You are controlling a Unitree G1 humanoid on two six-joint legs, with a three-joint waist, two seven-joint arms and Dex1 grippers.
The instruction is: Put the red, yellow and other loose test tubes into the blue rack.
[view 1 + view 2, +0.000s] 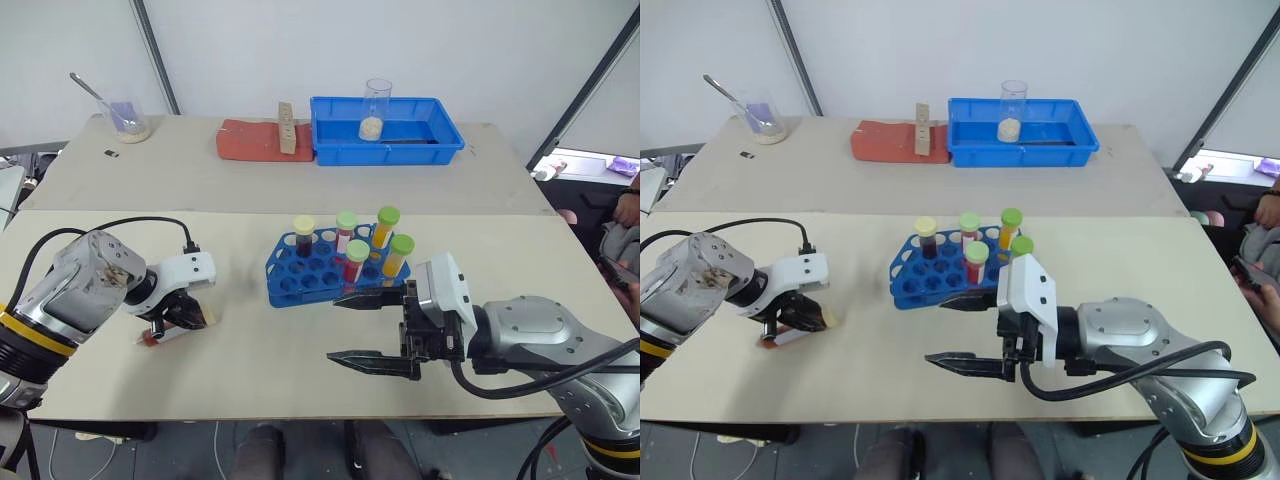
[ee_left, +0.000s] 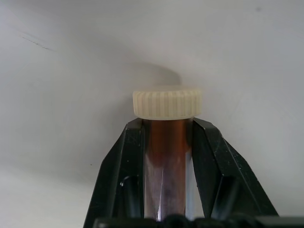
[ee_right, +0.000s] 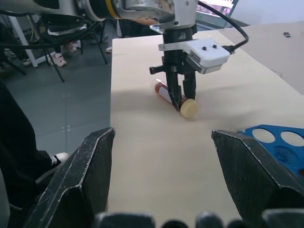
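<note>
No legible text, labels, numbers or signs anywhere.

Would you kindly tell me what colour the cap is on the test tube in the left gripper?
Cream, a pale off-white cap, seen best in the left wrist view.

Laboratory test bench, indoors.
I see a plain table (image 1: 300,390) carrying a blue rack (image 1: 305,270) of capped sample tubes, a beaker (image 1: 377,108) of powder in a blue tray (image 1: 440,135), and a spoon in a cup (image 1: 128,120) before white walls.
</note>
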